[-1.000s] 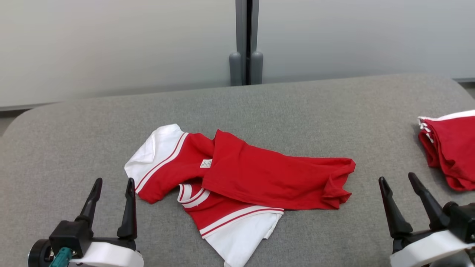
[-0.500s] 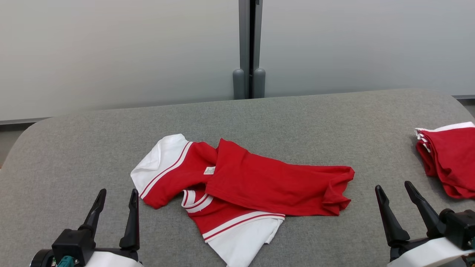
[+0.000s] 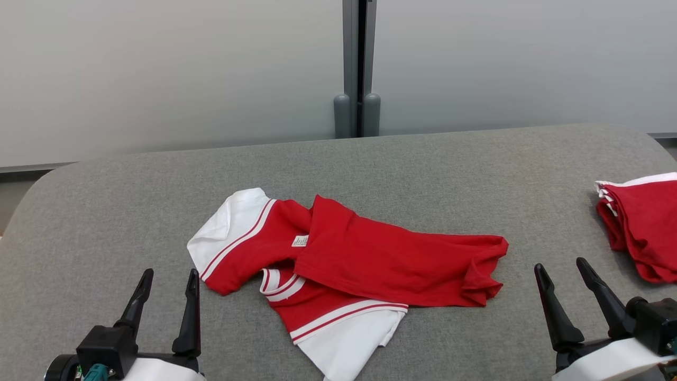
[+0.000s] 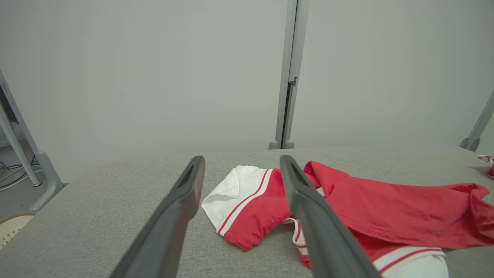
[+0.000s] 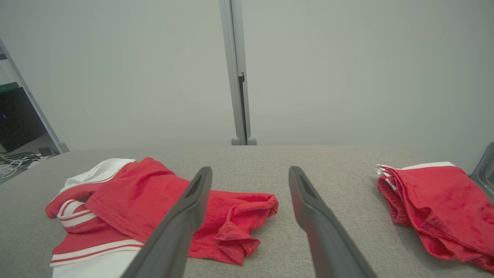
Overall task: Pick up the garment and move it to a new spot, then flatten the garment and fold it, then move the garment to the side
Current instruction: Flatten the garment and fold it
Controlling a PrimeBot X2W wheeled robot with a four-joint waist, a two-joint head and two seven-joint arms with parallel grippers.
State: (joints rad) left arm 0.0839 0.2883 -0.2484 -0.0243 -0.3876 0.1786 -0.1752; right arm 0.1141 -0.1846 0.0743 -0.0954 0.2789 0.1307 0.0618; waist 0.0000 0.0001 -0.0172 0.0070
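A crumpled red-and-white shirt (image 3: pixel 338 259) lies mid-tabletop (image 3: pixel 106 211). Beside it hover the left hand (image 3: pixel 171 272) and right hand (image 3: pixel 559 263), both wide apart and empty. Pickup not yet begun; next, probably reaching in to pinch the cloth.

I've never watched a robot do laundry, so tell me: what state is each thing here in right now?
Red and white garment: crumpled, doubled over itself, lying untouched.
Red pile: loosely folded, set aside at right.
Left gripper: open, empty.
Right gripper: open, empty.
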